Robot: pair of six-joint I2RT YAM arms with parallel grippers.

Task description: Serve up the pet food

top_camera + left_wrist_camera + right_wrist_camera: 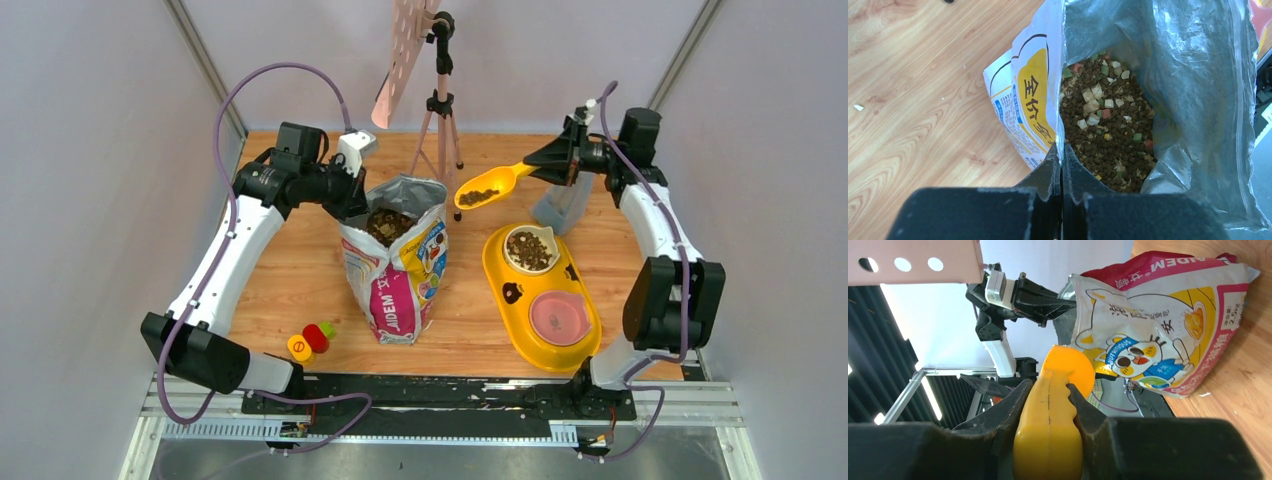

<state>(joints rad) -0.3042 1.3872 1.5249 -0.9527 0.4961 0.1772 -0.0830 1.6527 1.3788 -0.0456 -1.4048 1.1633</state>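
The printed food bag [395,270] stands open mid-table with dark-brown pet food [388,224] inside. My left gripper [350,200] is shut on the bag's left rim; in the left wrist view the gripper [1060,150] pinches the bag edge [1048,100] beside the kibble [1108,135]. My right gripper [552,166] is shut on the handle of the yellow scoop [486,190], which holds kibble in the air between the bag and the yellow feeder [505,275]. The feeder's white bowl holds kibble [529,250]. In the right wrist view the gripper [1048,390] clamps the scoop handle [1048,435].
The feeder's near bowl [560,316] is pink. A tripod [438,110] with a pink perforated board stands at the back. A grey container [560,205] stands behind the feeder. Small yellow, red and green caps [311,339] lie near the front left.
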